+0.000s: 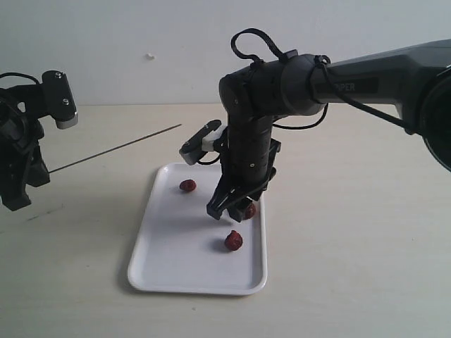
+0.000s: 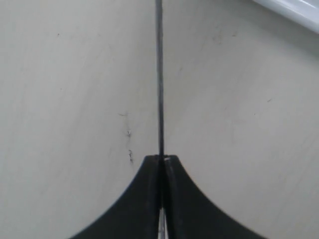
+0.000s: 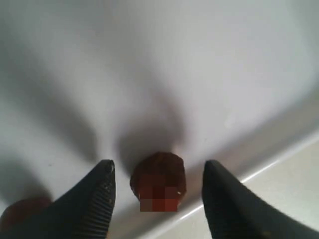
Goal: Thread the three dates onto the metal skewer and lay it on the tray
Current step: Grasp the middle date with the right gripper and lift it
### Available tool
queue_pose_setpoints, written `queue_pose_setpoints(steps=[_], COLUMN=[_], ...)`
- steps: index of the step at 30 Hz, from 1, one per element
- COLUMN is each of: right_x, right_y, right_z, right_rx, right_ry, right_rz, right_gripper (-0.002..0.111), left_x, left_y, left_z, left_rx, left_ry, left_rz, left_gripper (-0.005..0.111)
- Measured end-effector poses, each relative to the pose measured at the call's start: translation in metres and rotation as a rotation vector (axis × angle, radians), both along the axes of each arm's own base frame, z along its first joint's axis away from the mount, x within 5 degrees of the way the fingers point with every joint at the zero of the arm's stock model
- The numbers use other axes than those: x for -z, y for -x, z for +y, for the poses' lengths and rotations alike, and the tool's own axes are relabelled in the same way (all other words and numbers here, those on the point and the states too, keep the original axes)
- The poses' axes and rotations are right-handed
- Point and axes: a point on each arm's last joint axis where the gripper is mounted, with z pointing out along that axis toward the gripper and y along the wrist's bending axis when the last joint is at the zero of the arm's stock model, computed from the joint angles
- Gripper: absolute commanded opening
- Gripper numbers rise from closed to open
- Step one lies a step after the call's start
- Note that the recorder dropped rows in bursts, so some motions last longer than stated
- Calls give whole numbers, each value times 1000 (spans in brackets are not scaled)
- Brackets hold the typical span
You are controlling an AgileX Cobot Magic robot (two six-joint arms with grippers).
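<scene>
The white tray (image 1: 183, 253) lies mid-table with three dates on it. One date (image 1: 187, 185) is at the far left of the tray, one (image 1: 233, 241) is nearer the front, and one (image 1: 249, 210) sits by the right rim. My right gripper (image 1: 229, 211) points down over that third date (image 3: 158, 181), open, with a finger on each side of it and not touching it. A second date (image 3: 20, 211) shows at the edge of the right wrist view. My left gripper (image 1: 39, 172) is shut on one end of the metal skewer (image 1: 116, 148), which points towards the tray.
In the left wrist view the skewer (image 2: 159, 74) runs straight out from the gripper (image 2: 161, 158) above the pale tabletop (image 2: 75, 99), with a corner of the tray (image 2: 294, 10) beyond. The right arm (image 1: 366, 77) reaches in from the right. A plain wall stands behind.
</scene>
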Motion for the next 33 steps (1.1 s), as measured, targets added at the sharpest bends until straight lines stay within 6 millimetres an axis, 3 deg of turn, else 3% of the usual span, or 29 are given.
queue_pose_setpoints(steps=[11,33], right_x=[9,9], right_y=[1,2], right_z=[0,-1], right_rx=[2,28], right_ry=[10,15], right_rz=[28,36], right_gripper=[52,31], left_x=[0,0], left_y=[0,0], left_z=[0,0], left_rx=[0,-1], left_ry=[0,2], left_rz=[0,0], left_gripper=[0,0])
